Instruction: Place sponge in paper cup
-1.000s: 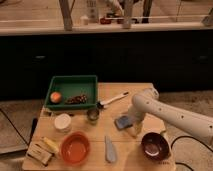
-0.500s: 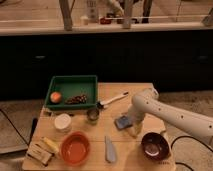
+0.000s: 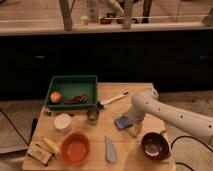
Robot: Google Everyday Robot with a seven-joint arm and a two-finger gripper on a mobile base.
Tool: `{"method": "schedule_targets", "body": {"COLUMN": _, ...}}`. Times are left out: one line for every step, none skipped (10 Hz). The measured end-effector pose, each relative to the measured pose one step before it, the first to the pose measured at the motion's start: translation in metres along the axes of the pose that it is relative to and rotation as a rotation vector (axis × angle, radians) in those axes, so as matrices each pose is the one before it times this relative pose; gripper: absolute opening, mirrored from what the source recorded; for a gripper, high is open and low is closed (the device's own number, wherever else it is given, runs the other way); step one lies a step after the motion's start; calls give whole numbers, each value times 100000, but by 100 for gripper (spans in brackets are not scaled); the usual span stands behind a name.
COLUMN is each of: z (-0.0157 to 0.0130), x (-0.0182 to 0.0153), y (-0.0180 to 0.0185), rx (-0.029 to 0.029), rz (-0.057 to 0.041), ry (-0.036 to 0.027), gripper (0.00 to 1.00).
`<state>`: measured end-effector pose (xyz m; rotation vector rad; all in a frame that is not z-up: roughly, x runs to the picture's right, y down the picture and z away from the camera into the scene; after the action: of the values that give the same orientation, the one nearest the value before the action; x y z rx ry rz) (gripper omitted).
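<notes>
The sponge [image 3: 122, 122] is a small flat blue-grey pad lying on the wooden table [image 3: 112, 91], right of the middle. My gripper [image 3: 134, 130] hangs from the white arm [image 3: 165, 114] that reaches in from the right, and it is down at the table just right of the sponge, close to or touching it. The paper cup [image 3: 63, 122] is short and white and stands at the left of the table, well away from the gripper.
A green tray [image 3: 72, 80] at the back left holds an orange fruit [image 3: 55, 96] and a dark item. A small metal cup [image 3: 92, 115], an orange bowl [image 3: 75, 148], a pale spatula-like piece [image 3: 110, 149], a dark bowl [image 3: 155, 146], a brush [image 3: 113, 100] and yellow-and-tan items [image 3: 44, 148] lie around.
</notes>
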<state>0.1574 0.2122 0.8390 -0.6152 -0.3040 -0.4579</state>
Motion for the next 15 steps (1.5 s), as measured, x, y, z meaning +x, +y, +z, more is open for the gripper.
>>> {"method": "schedule_targets", "body": {"z": 20, "x": -3, "y": 0, "rx": -27, "rz": -279, "ry": 33, "gripper": 80}}
{"method": "schedule_targets", "body": {"z": 72, "x": -44, "y": 33, "rx": -138, "rz": -242, "ry": -66, "gripper": 80}}
{"method": "schedule_targets", "body": {"z": 9, "x": -3, "y": -18, "rx": -28, "rz": -371, "ry": 69, "gripper": 80}}
{"method": "schedule_targets", "body": {"z": 32, "x": 13, "y": -12, "rx": -47, "rz": -265, "ry": 56, "gripper": 80}}
{"method": "schedule_targets", "body": {"z": 23, "x": -11, "y": -20, "rx": -7, "rz": -232, "ry": -6, "gripper": 80}}
{"method": "schedule_targets", "body": {"z": 52, "x": -31, "y": 8, "rx": -76, "rz": -302, "ry": 7, "gripper": 80}}
{"method": "schedule_targets", "body": {"z": 10, "x": -11, "y": 1, "rx": -49, "rz": -426, "ry": 103, "gripper": 80}}
{"method": "schedule_targets", "body": {"z": -23, "x": 4, "y": 2, "rx": -6, "rz": -221, "ry": 67, "gripper": 80}}
{"method": "schedule_targets", "body": {"z": 5, "x": -12, "y": 13, "rx": -101, "rz": -491, "ry": 117, "gripper": 80}}
{"method": "schedule_targets", "body": {"z": 17, "x": 12, "y": 14, "rx": -49, "rz": -390, "ry": 156, "gripper": 80}}
{"method": "schedule_targets", "body": {"z": -60, "x": 23, "y": -6, "rx": -1, "rz": -268, "ry": 165, "gripper": 80}}
{"method": "schedule_targets", "body": {"z": 23, "x": -26, "y": 27, "rx": -124, "rz": -321, "ry": 32, "gripper": 80}}
{"method": "schedule_targets", "body": {"z": 17, "x": -19, "y": 9, "rx": -36, "rz": -297, "ry": 7, "gripper": 80}}
{"method": "schedule_targets", "body": {"z": 5, "x": 11, "y": 14, "rx": -27, "rz": -296, "ry": 81, "gripper": 80}}
{"method": "schedule_targets", "body": {"z": 15, "x": -11, "y": -10, "rx": -27, "rz": -250, "ry": 62, "gripper": 80}}
